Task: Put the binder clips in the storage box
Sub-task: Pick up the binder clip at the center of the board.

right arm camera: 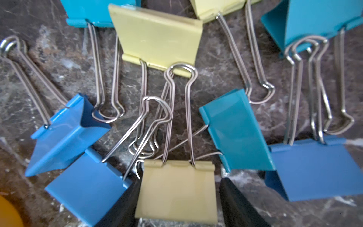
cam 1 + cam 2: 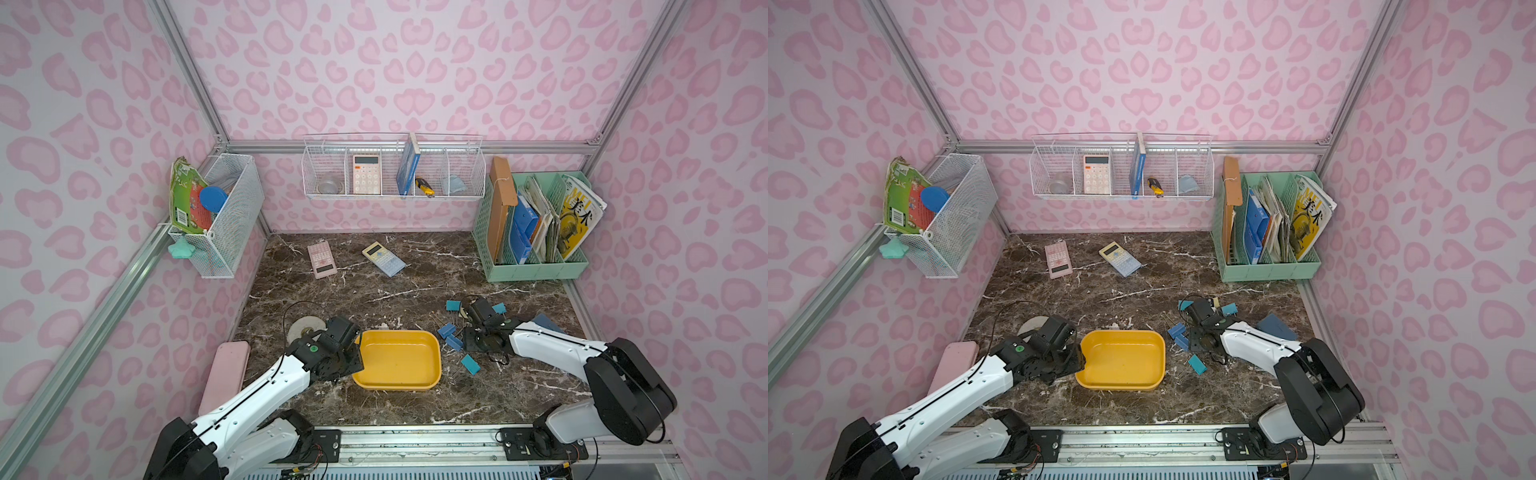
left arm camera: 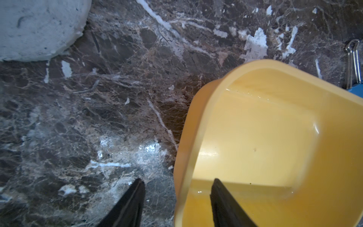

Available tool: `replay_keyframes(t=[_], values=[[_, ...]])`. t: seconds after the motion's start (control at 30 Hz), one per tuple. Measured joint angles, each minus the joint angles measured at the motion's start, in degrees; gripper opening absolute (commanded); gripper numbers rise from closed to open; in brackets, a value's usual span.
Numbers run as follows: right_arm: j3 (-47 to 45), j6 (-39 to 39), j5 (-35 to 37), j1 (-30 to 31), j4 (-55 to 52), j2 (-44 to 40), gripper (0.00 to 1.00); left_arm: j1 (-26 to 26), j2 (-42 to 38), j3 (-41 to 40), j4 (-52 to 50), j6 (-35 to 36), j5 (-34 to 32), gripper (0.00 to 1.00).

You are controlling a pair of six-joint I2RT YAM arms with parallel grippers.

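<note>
A yellow binder clip (image 1: 176, 194) sat inside the right hand (image 1: 179, 180), grip unclear; the left hand (image 3: 177, 179) gaped astride the storage box (image 3: 196, 121) wall.

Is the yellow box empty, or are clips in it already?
Empty. The storage box shows only bare yellow floor in both top views; the binder clips lie outside it on the table.

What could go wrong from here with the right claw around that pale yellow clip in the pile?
1. The pale yellow clip flanked by the right claw has wire handles crossed with those of a blue clip; lifting may drag neighbours along.
2. The left claw straddles the storage box rim with jaws open, so a bump could shift the box.
</note>
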Motion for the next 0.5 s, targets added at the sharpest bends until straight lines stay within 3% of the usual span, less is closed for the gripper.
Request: replay_keyframes(t=[0.1,0.5], values=[[-0.1,0.0,0.4,-0.1,0.0,0.0,0.54,0.1,0.0,-0.2,0.0,0.0,0.0,0.58],[3.1,0.2,2.9,1.5,-5.6,-8.7,0.50,0.2,0.4,-0.2,0.0,0.0,-0.5,0.58]])
